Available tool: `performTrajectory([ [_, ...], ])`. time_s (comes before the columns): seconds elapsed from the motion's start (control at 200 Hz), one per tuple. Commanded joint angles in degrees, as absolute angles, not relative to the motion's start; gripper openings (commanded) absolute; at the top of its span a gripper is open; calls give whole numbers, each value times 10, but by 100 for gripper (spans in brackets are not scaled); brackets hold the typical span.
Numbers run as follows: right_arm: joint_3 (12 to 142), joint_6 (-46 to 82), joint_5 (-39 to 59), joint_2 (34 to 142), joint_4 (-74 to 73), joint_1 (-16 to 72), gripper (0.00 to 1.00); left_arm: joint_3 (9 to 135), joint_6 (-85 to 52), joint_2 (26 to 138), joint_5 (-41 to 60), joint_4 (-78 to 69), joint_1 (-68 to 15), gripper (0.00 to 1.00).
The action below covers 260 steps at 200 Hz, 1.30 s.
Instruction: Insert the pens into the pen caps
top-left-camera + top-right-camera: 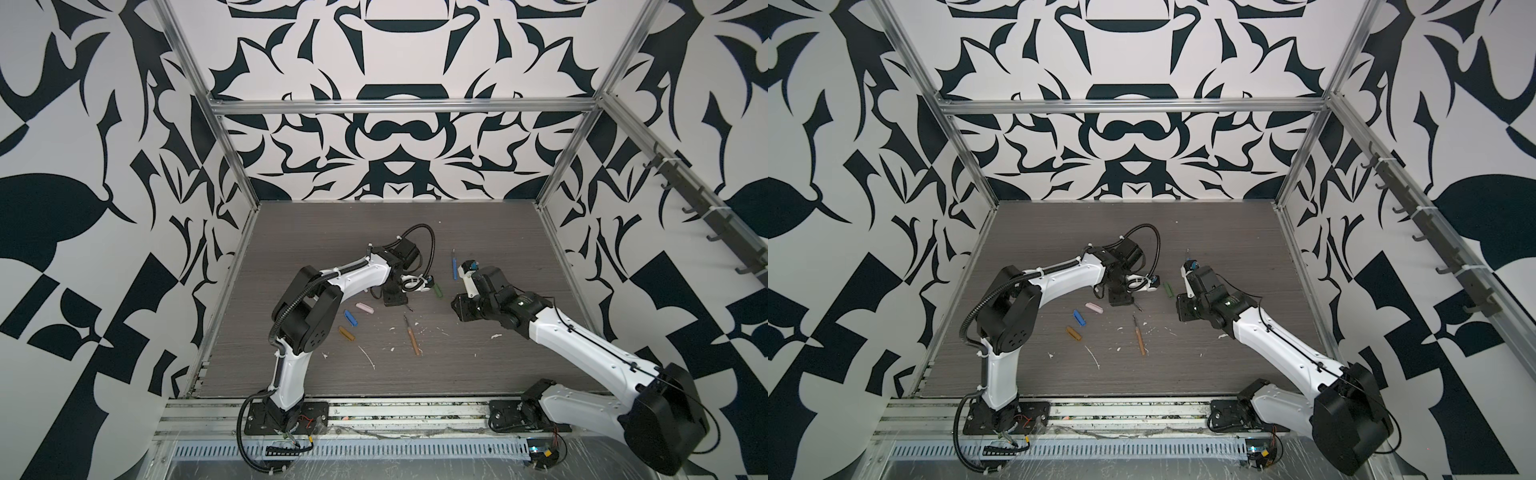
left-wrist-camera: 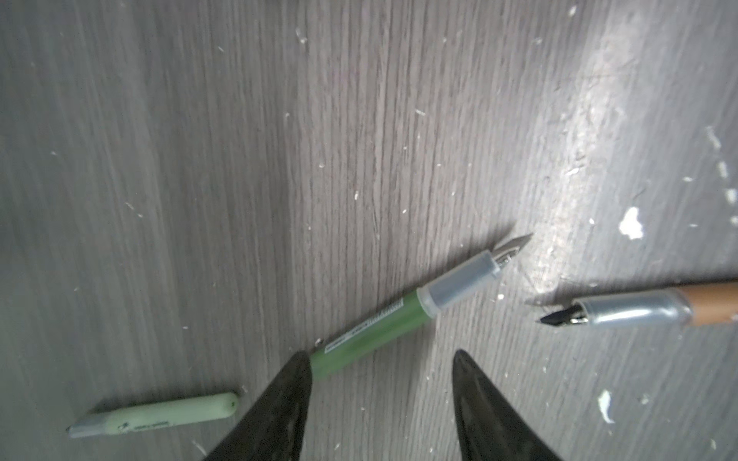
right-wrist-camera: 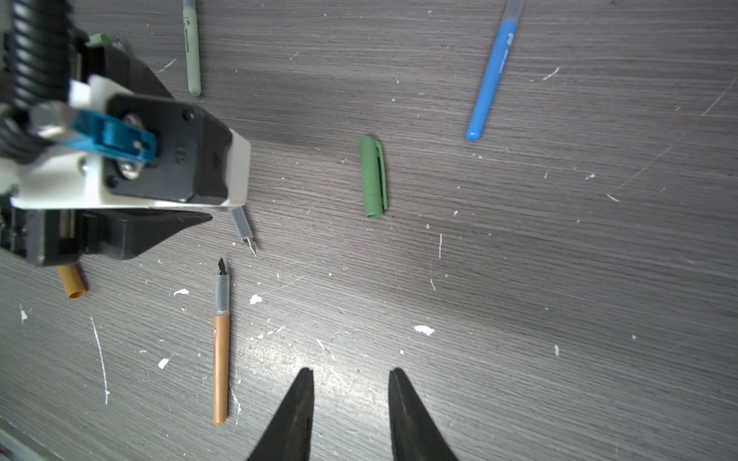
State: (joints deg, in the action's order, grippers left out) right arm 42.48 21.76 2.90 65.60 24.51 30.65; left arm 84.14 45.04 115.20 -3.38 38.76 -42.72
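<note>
The dark green pen lies flat on the table, nib pointing away. Its rear end rests just inside one finger of my left gripper, which is open and low over it. The dark green cap lies apart, between the two arms. My right gripper hovers open over bare table with nothing between its fingers. An orange-brown pen, a blue pen and a pale green pen lie loose. Pink, blue and orange-brown caps lie by the left arm.
White flecks and scuff marks dot the grey wood-grain table. Patterned walls with metal frame posts close in the table on three sides. The arm bases stand on a rail along the front edge.
</note>
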Motion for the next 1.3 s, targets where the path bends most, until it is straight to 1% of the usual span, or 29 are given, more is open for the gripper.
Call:
performTrajectory([
  [0.0,426,222,36,649,232,303,35,849,460,1167,-21,401,-422,59],
  [0.41,421,221,42,650,228,302,35,874,456,1204,-14,402,-419,56],
  [0.685,420,222,44,644,226,302,35,884,426,1207,-2,434,-413,40],
  [0.855,422,225,43,641,229,302,34,906,386,1213,16,471,-406,41],
  [1.295,425,231,51,642,222,302,34,927,318,1218,38,523,-402,30],
])
